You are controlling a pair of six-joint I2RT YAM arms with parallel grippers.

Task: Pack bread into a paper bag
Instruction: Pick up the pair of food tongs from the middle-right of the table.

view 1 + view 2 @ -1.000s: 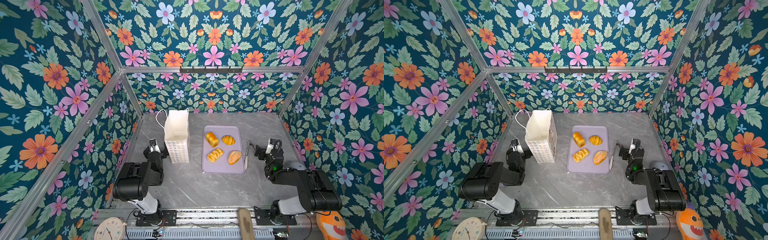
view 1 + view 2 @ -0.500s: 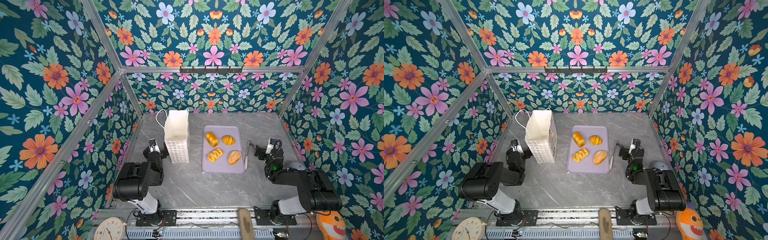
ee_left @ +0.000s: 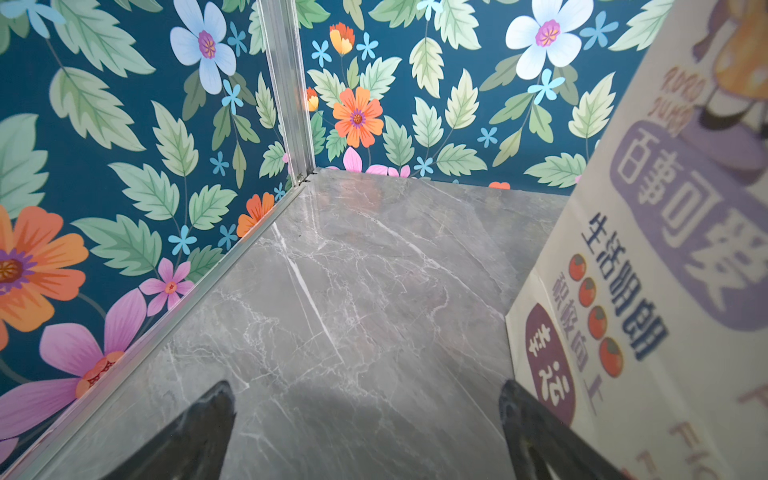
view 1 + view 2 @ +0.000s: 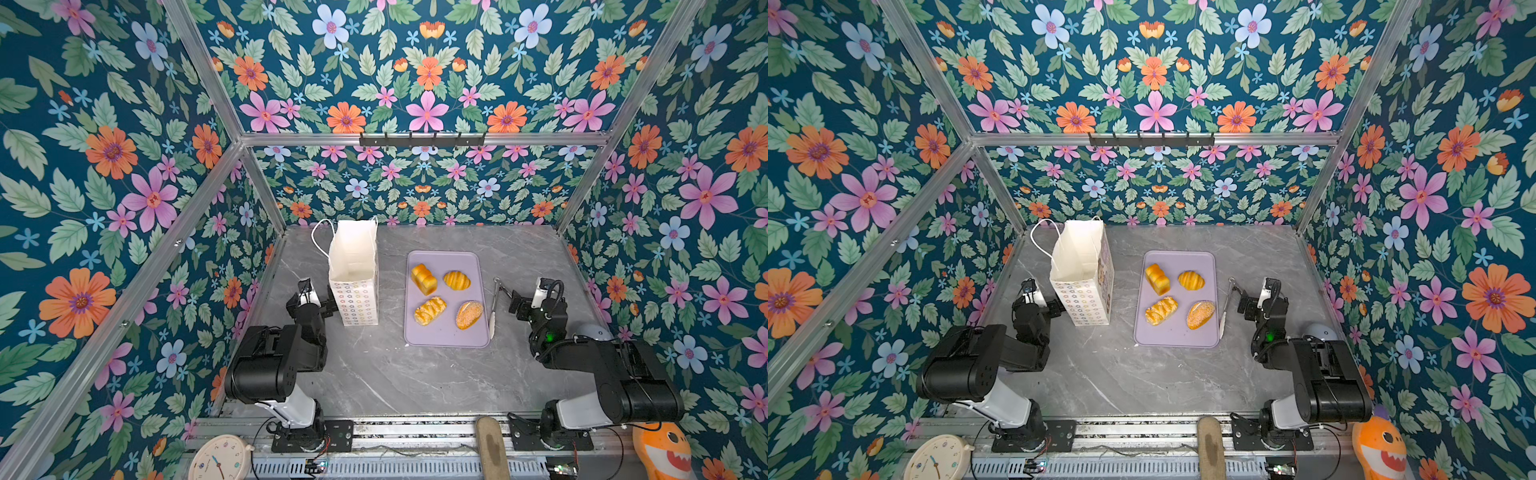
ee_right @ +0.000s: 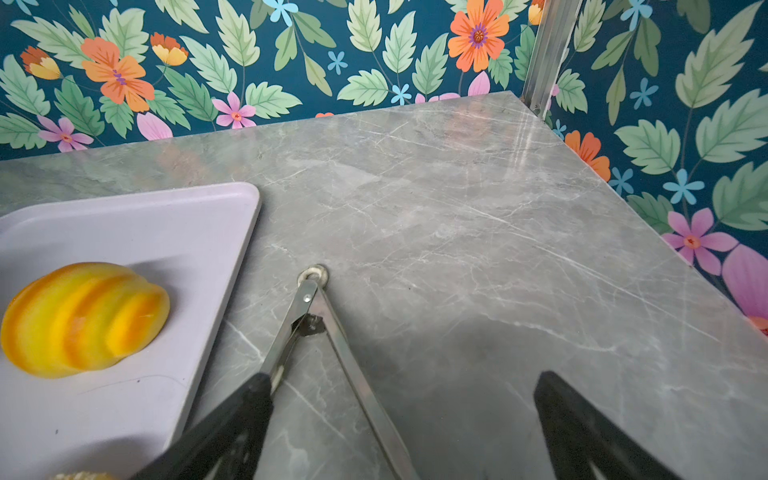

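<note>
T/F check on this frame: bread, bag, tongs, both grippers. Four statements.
1. All four bread pieces sit on the lilac tray. True.
2. The paper bag lies on its side. False: it stands upright, mouth open.
3. The right gripper is shut on the tongs. False: its jaws are open, and the tongs lie on the table beside the tray.
4. The left gripper is open, next to the bag. True.

Likely a lab booth: floral walls, aluminium frame
</note>
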